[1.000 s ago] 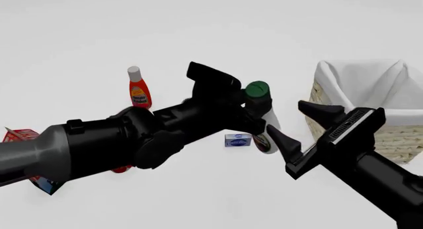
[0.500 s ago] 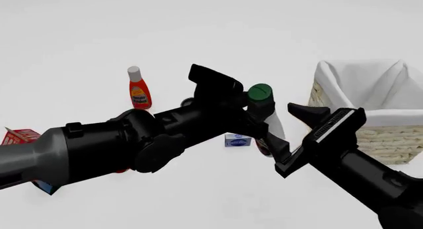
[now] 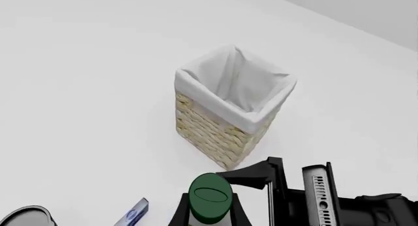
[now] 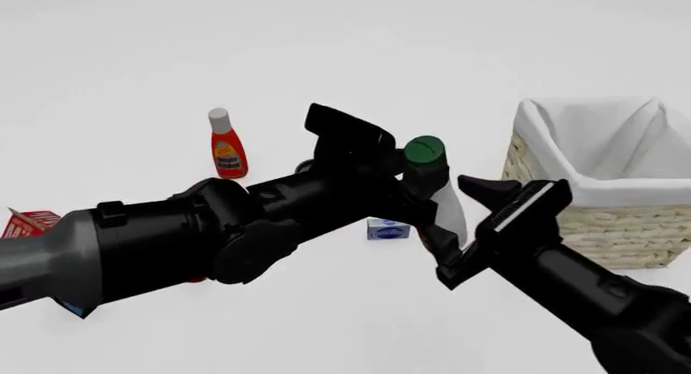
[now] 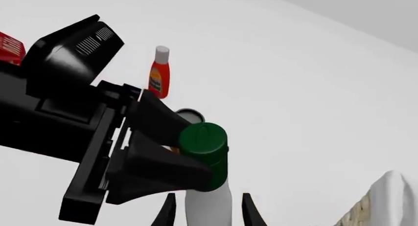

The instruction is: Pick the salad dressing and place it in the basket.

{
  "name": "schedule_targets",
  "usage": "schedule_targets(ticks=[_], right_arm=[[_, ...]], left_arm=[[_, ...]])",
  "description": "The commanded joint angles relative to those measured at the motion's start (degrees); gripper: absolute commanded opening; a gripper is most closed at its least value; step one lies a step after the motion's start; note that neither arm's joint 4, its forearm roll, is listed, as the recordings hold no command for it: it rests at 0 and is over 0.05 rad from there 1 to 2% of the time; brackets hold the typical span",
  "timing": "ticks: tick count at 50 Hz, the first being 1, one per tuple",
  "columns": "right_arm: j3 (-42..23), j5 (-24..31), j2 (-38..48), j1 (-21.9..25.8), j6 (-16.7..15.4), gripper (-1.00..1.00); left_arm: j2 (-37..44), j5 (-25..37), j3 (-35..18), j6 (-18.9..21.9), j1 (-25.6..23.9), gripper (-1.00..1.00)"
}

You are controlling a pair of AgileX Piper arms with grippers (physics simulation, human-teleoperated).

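Left claw (image 4: 416, 184): we see it clamped on the white curvy plastic bottle with dark green cap (image 4: 425, 150).
Right claw (image 4: 462, 224): spread wide around the bottle's body.

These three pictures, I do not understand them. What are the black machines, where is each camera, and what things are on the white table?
The black machines are two robot arms in a computer simulation; each ends in a two-fingered gripper. The front view looks from above and behind both arms. The other two cameras sit on the arms, just behind each gripper.

The left gripper is shut on the salad dressing, a white bottle with a dark green cap, gripping it near the cap. The right gripper is open, with its fingers on either side of the bottle's white body lower down.

On the table stand the basket, woven with a white cloth lining, a red bottle with a white cap, and a small blue box. A red package shows at the left edge.
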Motion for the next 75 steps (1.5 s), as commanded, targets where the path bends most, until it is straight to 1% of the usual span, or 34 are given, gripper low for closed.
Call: schedule_targets(ticks=[1, 31, 32, 57, 58, 62, 65, 66, 67, 70, 71, 73, 74, 75], right_arm=[[-0.19, -1.22, 1.98, -0.17, 0.06, 1.00], [-0.03, -3.06, 3.90, -0.08, -0.33, 1.00], [0.08, -3.14, 3.81, -0.03, -0.46, -1.00], [0.52, -3.18, 2.79, 0.64, -0.99, -1.00], [0.53, -3.32, 2.94, 0.62, -1.03, -1.00], [0.49, -3.40, 3.11, 0.59, -0.91, -1.00], [0.44, -3.42, 3.16, 0.55, -0.92, -1.00], [0.41, -3.41, 3.19, 0.55, -0.90, -1.00], [0.37, -3.44, 3.26, 0.56, -0.86, -1.00], [0.32, -3.61, 3.51, 0.48, -0.75, -1.00], [0.32, -3.61, 3.51, 0.48, -0.75, -1.00], [0.38, -3.84, 3.69, 0.43, -0.76, -1.00], [0.38, -3.92, 3.79, 0.39, -0.69, -1.00], [0.38, -3.97, 3.87, 0.36, -0.59, -1.00]], left_arm=[[-0.14, 0.41, -0.63, 13.62, 0.04, -1.00], [-0.97, 0.89, -0.41, 13.87, -0.18, -1.00], [-0.98, 0.84, -0.32, 13.89, -0.24, -1.00], [-0.97, 0.73, -0.33, 13.73, 0.47, -1.00], [-1.04, 1.00, -0.32, 13.47, -0.41, 1.00], [-1.55, 1.12, -0.38, 13.11, -0.01, 1.00], [-2.80, 1.37, -0.93, 12.44, 1.19, 1.00], [-3.84, 1.11, -0.78, 11.73, 1.54, 1.00], [-4.71, 1.80, -1.15, 12.30, 1.57, 1.00], [-9.07, 1.66, -0.75, 11.54, 2.63, 1.00], [-9.07, 1.66, -0.75, 11.54, 2.63, 1.00], [-11.68, 1.87, -0.33, 12.33, 3.16, 1.00], [-13.31, 2.02, -0.14, 11.06, 4.28, 1.00], [-14.49, 1.80, 0.38, 12.10, 4.81, 1.00]])
